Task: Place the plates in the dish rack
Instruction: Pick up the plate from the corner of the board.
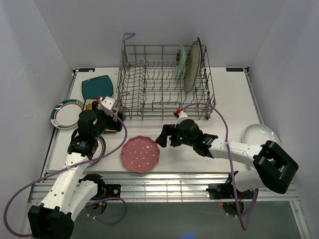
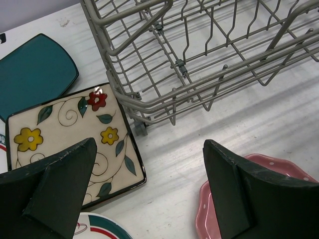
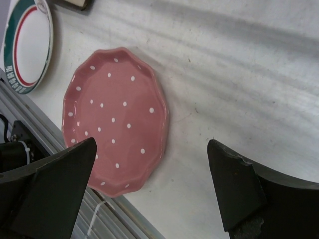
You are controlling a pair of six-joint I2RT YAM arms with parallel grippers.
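Near the dish rack (image 1: 167, 112), our left claw (image 2: 149, 144) and right claw (image 3: 152, 143) gape empty; the right faces the pink plate (image 3: 114, 124), presumably for pickup.

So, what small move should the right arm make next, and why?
Probably lower the right gripper onto the nearest edge of the pink dotted plate and close there. Its jaws stand open and empty, and the plate lies flat on the table just beside them. The dish rack holds only three plates at its right end, with most of it free.
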